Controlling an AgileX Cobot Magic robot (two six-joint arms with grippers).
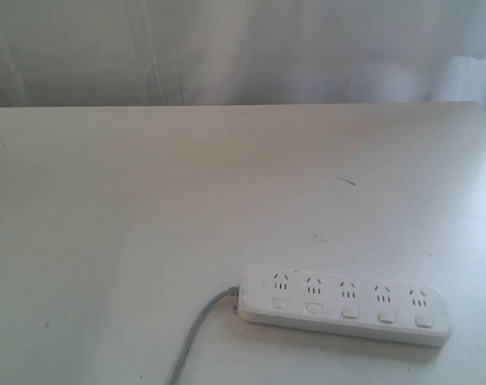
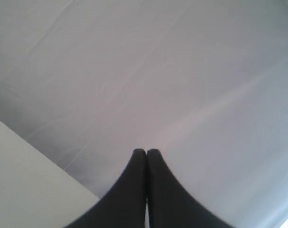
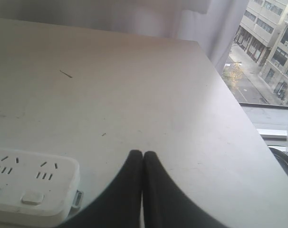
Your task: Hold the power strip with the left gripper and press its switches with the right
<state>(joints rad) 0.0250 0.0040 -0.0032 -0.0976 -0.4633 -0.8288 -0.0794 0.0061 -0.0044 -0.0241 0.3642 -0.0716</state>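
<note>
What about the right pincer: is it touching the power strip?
Apart. The exterior view shows the whole power strip lying bare, and the right pincer nowhere near it.

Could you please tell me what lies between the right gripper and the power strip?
Nothing: in the right wrist view, only bare table separates the right gripper from the power strip.

White table (image 1: pixel 147 200), pale curtain (image 1: pixel 227 48), window (image 3: pixel 270 52)
</note>
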